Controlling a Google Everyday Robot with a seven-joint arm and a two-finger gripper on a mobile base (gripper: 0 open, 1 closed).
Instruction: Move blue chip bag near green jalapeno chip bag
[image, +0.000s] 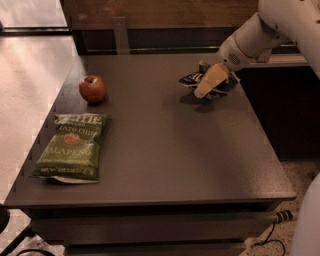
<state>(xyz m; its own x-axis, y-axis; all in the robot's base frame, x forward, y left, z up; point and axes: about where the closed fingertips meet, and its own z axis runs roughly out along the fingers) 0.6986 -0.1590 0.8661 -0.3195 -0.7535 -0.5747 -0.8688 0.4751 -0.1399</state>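
tool (203, 89) cream, over navy bag (189, 79) | green bag (70, 147), white lettering | apple (92, 88) red

The tool (203, 89) over the blue chip bag (190, 79) hides its middle.

Table (165, 150): dark grey, matt top, with a lower shelf under the front edge.
Floor (30, 85): pale and glossy at left, brightly lit; speckled at lower right.
Back wall (165, 10): brown wood panel above a dark band.
Post (120, 34): grey, upright, behind the table.
Cable (272, 232): black, lower right.
Gripper (204, 89): over the table's far right part.
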